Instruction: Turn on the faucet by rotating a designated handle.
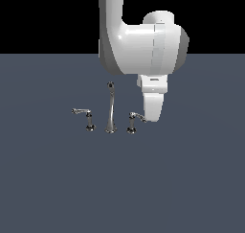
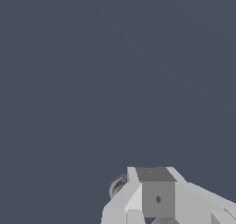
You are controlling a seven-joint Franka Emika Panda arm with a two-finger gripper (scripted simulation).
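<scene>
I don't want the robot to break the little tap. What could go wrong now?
1. The arm's end hangs right beside the designated handle, near the lever's tip. It might slide off the thin lever instead of turning it.
2. The tall spout stands close by, so a wide swing could bump it.
3. The wrist view shows mostly bare floor, and I cannot tell how the jaws stand, so aiming may be poor.

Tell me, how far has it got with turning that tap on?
Done: the arm has its gripper down beside the right-hand handle, at the lever's tip. In hand: lining up against that lever; actual contact can't be confirmed. Left: pushing the lever round. No water shows at the spout, and the other handle stands alone.
</scene>
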